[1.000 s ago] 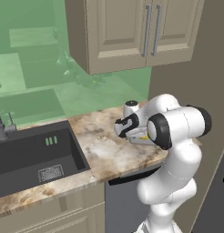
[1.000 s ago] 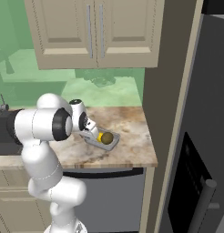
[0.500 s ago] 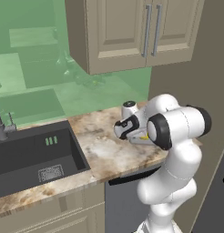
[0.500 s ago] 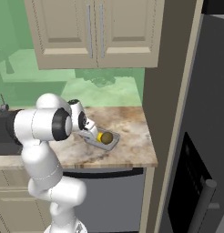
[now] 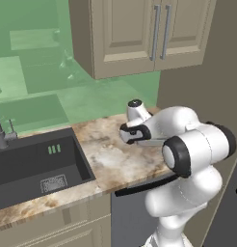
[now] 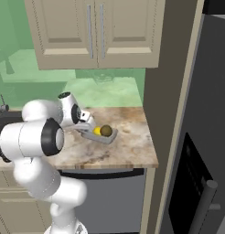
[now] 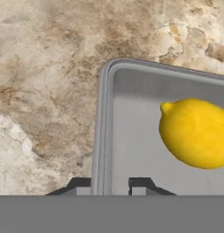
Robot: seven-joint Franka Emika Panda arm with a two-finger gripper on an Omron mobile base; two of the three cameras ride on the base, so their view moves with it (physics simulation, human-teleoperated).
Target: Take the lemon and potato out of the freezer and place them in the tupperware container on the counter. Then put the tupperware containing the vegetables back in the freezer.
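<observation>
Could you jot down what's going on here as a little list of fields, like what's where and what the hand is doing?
Place: kitchen counter beside a dark sink
Container: tupperware container, grey, on the counter
Inside it: lemon and potato, side by side
Hand: hand shut on the container's wall, one finger each side
Freezer: door closed

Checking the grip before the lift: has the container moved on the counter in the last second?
Yes. In the right base view the container with the lemon and potato sits slightly farther back on the counter, farther off the edge than before.
</observation>
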